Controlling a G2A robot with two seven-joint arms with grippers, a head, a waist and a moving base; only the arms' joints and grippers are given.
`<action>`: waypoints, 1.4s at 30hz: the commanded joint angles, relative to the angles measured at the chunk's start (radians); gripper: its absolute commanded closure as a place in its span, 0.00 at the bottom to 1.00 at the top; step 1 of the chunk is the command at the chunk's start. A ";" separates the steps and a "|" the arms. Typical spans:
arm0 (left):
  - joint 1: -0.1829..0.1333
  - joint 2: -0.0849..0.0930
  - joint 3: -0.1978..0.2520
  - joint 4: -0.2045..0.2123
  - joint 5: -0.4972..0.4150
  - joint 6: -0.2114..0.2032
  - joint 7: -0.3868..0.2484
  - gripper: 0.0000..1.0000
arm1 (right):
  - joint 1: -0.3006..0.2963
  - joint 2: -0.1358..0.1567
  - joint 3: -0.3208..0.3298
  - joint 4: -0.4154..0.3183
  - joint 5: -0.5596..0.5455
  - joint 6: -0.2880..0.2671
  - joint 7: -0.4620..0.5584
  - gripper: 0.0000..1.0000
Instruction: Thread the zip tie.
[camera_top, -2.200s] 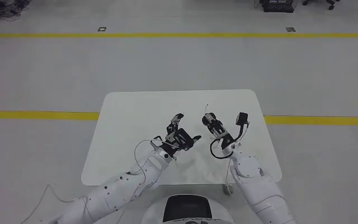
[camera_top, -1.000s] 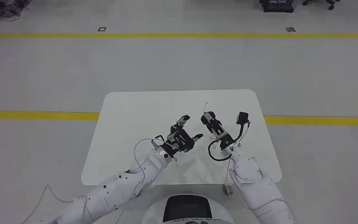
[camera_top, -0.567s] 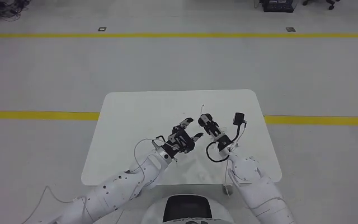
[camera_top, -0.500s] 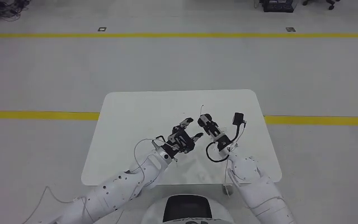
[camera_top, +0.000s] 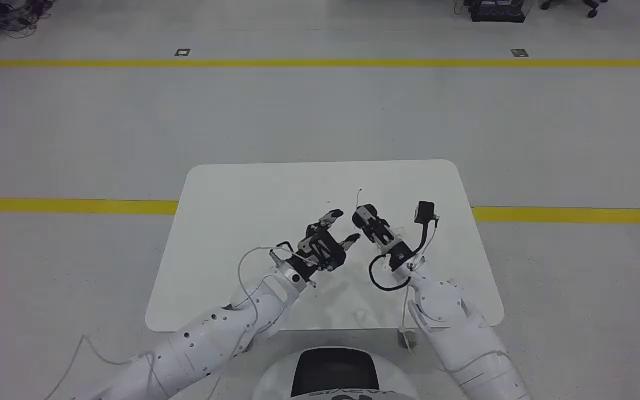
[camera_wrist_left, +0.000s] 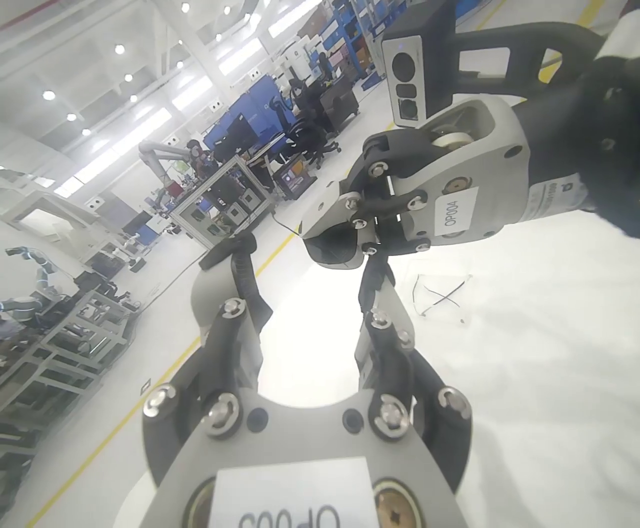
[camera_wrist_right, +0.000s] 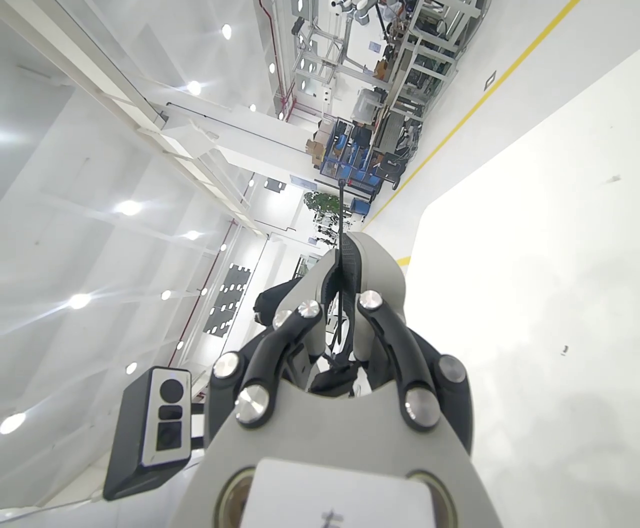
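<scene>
Right gripper (camera_top: 361, 211) shifted; zip tie (camera_wrist_right: 341, 215) thin, black.

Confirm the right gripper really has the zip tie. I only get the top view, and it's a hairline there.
Observer: Yes. In the right wrist view the right gripper is shut on the black zip tie, and the tie's thin tail sticks out past the fingertips.
Operator: And the other arm?
Observer: The left gripper is open, with nothing between its fingers.
Operator: Anything loose nearby?
Observer: The left wrist view shows thin dark strands lying crossed on the white table, beyond both grippers.
</scene>
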 joint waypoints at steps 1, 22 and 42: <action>0.001 -0.002 -0.002 0.001 0.000 0.004 0.000 0.57 | -0.001 0.001 0.000 -0.001 0.000 0.000 -0.001 1.00; 0.002 -0.012 -0.006 0.016 0.000 0.010 0.005 0.68 | -0.011 0.009 0.005 -0.023 0.016 0.000 0.010 1.00; 0.015 -0.025 -0.028 0.028 0.000 -0.036 0.030 0.78 | -0.013 0.011 0.001 -0.034 0.025 0.000 0.010 1.00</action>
